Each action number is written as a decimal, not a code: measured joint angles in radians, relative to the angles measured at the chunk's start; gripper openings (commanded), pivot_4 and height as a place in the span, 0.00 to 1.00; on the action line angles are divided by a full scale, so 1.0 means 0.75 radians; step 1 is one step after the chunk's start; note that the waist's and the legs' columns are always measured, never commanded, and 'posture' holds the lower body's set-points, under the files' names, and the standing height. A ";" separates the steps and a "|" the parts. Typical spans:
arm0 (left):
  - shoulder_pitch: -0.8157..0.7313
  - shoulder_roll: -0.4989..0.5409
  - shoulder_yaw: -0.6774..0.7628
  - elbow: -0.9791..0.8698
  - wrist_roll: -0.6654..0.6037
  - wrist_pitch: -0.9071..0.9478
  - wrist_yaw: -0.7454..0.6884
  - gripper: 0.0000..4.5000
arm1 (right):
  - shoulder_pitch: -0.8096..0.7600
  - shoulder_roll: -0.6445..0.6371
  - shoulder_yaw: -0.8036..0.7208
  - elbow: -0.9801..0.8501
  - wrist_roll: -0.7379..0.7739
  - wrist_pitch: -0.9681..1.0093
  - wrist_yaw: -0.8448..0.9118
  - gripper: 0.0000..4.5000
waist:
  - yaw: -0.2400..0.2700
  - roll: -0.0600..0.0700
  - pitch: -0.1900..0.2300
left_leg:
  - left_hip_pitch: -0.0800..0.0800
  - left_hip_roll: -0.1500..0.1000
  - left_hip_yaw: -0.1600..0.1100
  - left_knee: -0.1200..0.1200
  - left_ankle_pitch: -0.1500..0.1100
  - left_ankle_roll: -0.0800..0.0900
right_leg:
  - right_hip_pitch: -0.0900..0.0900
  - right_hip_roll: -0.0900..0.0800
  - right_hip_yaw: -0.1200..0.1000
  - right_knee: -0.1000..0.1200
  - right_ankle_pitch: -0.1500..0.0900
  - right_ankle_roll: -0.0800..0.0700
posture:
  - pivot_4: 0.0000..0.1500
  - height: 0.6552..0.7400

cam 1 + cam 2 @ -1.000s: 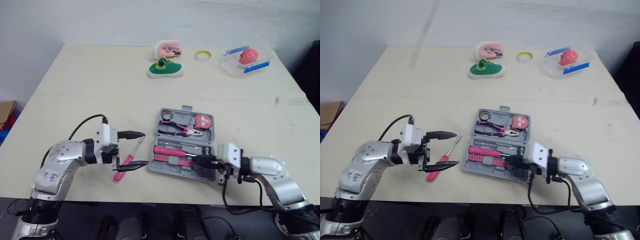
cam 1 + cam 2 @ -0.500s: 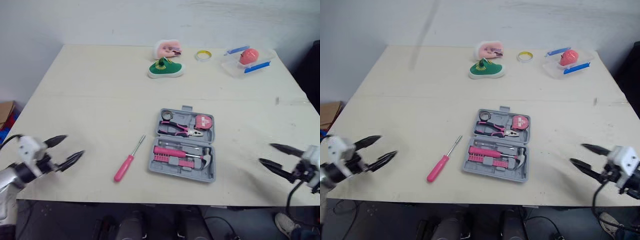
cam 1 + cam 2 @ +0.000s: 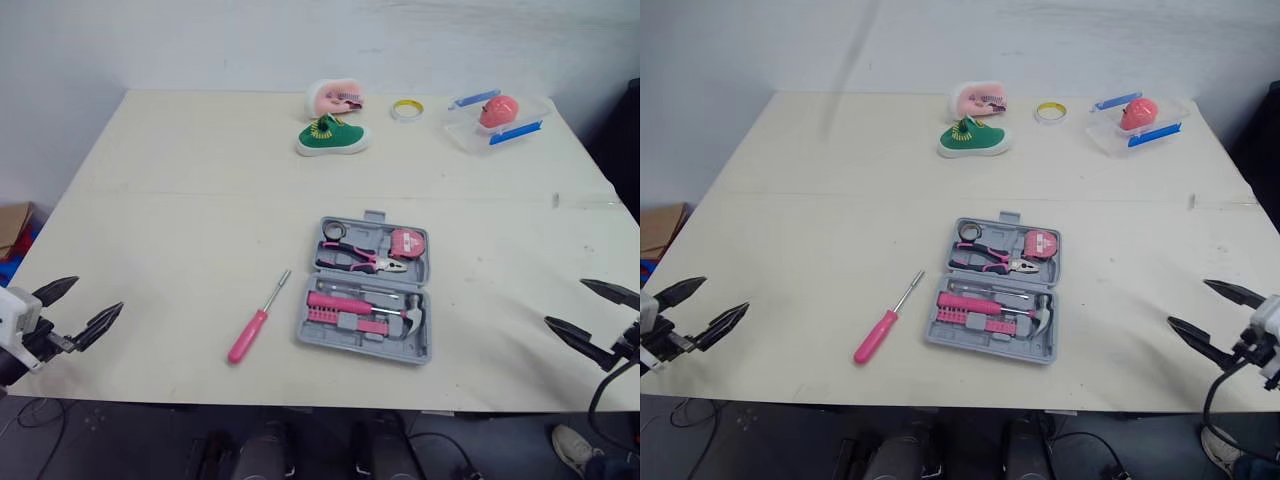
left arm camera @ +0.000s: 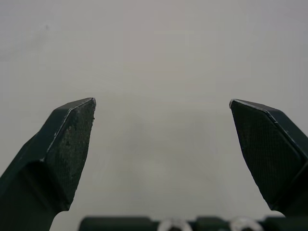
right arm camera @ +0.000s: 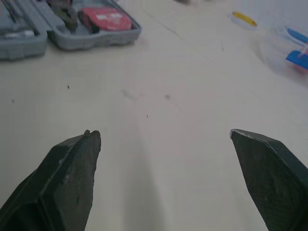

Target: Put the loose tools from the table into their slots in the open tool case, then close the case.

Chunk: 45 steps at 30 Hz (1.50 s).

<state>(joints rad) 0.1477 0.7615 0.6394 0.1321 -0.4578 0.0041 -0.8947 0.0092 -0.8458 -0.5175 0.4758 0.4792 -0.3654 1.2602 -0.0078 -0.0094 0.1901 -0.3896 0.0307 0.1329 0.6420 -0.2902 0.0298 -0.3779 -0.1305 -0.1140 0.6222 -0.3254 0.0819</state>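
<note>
– On the table (image 3: pixel 180 200), from the head camera, what do you have?

– I see the tool case (image 3: pixel 365 290) lying open near the front edge, about midway across. Pliers (image 3: pixel 360 261) and a tape measure (image 3: pixel 406 242) sit in its far half. The screwdriver (image 3: pixel 257 318) lies loose just left of the case, not touching it, with its pink handle toward me. My left claw (image 3: pixel 99 292) hangs at the front left corner, fingers spread and holding nothing. My right claw (image 3: pixel 564 302) is at the front right edge, also spread and empty. Both are well apart from the case. At the far side there is a green shoe (image 3: pixel 331 136) and a roll of tape (image 3: pixel 406 109).

– And the left wrist camera?

– Two black fingers wide apart, with a pale plain surface between them. I cannot tell what it is.

– The right wrist?

– Fingers wide apart over bare tabletop. One end of the case, with the tape measure in it, shows well beyond them.
</note>
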 measured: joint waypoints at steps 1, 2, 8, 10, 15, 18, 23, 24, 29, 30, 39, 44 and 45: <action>0.015 -0.008 -0.007 -0.059 -0.012 0.036 0.013 1.00 | -0.008 0.018 0.004 -0.031 0.021 0.020 0.006 0.99 | -0.001 0.001 0.000 | 0.000 0.000 0.000 -0.001 0.000 0.000 | 0.000 0.000 0.000 -0.001 0.000 0.000 | 1.00 1.00; 0.029 -0.015 -0.022 -0.122 -0.019 0.073 0.026 1.00 | -0.019 0.037 0.016 -0.067 0.040 0.036 0.017 0.99 | -0.003 0.001 0.001 | 0.000 0.000 0.001 -0.002 0.000 0.000 | 0.000 0.000 0.000 -0.001 0.000 0.000 | 1.00 1.00; 0.031 -0.059 -0.231 -0.596 -0.075 0.329 0.140 1.00 | -0.119 0.178 0.212 -0.465 0.197 0.189 0.085 0.99 | -0.004 0.002 0.002 | 0.001 0.000 0.001 -0.001 0.003 -0.002 | 0.001 0.001 0.000 0.002 0.000 0.000 | 1.00 1.00; 0.033 -0.067 -0.272 -0.689 -0.090 0.445 0.205 1.00 | -0.121 0.213 0.241 -0.554 0.220 0.211 0.082 0.99 | 0.003 0.002 0.002 | 0.001 0.000 0.001 -0.001 0.003 -0.002 | 0.001 0.002 0.000 0.002 0.000 0.000 | 1.00 1.00; 0.040 -0.048 -0.379 -0.908 -0.129 0.790 0.373 1.00 | -0.093 0.242 0.322 -0.745 0.292 0.311 0.112 0.99 | 0.010 0.002 0.002 | 0.000 -0.001 0.001 0.000 0.003 -0.001 | 0.002 0.001 0.000 0.002 0.000 0.001 | 1.00 1.00; 0.010 -0.054 -0.443 -1.009 -0.158 0.968 0.481 1.00 | -0.095 0.258 0.375 -0.806 0.309 0.320 0.164 0.99 | 0.009 0.002 0.002 | 0.000 -0.001 0.000 0.002 0.003 0.000 | 0.002 0.002 0.000 0.003 0.001 0.001 | 1.00 1.00; 0.010 -0.128 -0.542 -1.097 -0.165 1.156 0.639 1.00 | -0.110 0.264 0.431 -0.802 0.286 0.249 0.291 0.99 | 0.009 0.002 0.002 | 0.000 -0.001 0.000 0.002 0.003 -0.001 | 0.002 0.002 0.000 0.002 0.000 0.001 | 1.00 1.00; 0.010 -0.141 -0.561 -1.112 -0.165 1.179 0.662 1.00 | -0.115 0.271 0.431 -0.797 0.285 0.245 0.293 0.99 | 0.009 0.001 0.002 | 0.000 -0.001 0.000 0.002 0.006 -0.005 | 0.002 0.002 0.000 0.002 0.000 0.001 | 1.00 1.00; 0.008 -0.202 -0.652 -1.150 -0.109 1.246 0.785 1.00 | -0.126 0.295 0.438 -0.792 0.281 0.230 0.297 0.99 | 0.011 0.001 0.002 | 0.000 -0.001 0.000 0.003 0.005 -0.005 | 0.002 0.002 0.000 0.002 0.000 0.001 | 1.00 1.00; 0.008 -0.216 -0.676 -1.150 -0.091 1.251 0.808 1.00 | -0.126 0.301 0.445 -0.790 0.280 0.229 0.296 0.99 | 0.012 0.001 0.003 | 0.000 -0.001 0.000 0.003 0.005 -0.005 | 0.002 0.002 0.000 0.002 0.000 0.001 | 1.00 1.00; 0.021 -0.218 -0.720 -1.147 -0.005 1.242 0.836 0.72 | -0.076 0.304 0.441 -0.735 0.268 0.193 0.312 1.00 | 0.012 0.001 0.003 | 0.000 0.000 0.000 0.003 0.004 -0.002 | 0.002 0.002 0.000 0.002 0.000 0.000 | 1.00 1.00; 0.019 -0.243 -0.731 -1.120 0.021 1.227 0.841 0.21 | -0.047 0.303 0.417 -0.726 0.268 0.164 0.320 1.00 | 0.013 0.001 0.003 | 0.000 -0.001 0.000 0.003 0.003 -0.001 | 0.003 0.002 0.000 0.002 0.000 0.000 | 1.00 1.00; 0.019 -0.248 -0.733 -1.113 0.025 1.223 0.840 0.13 | -0.039 0.303 0.417 -0.719 0.266 0.156 0.324 1.00 | 0.014 0.001 0.003 | 0.000 -0.001 0.000 0.003 0.003 -0.001 | 0.003 0.002 0.000 0.002 0.000 0.000 | 1.00 1.00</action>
<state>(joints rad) 0.1617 0.5758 0.0897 -0.7028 -0.4391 0.9212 -0.2650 -0.0199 -0.6183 -0.2051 -0.0632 0.6790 -0.2487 1.5029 0.0031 -0.0086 0.1921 -0.3893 0.0302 0.1326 0.6443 -0.2881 0.0293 -0.3759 -0.1293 -0.1139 0.6234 -0.3254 0.0820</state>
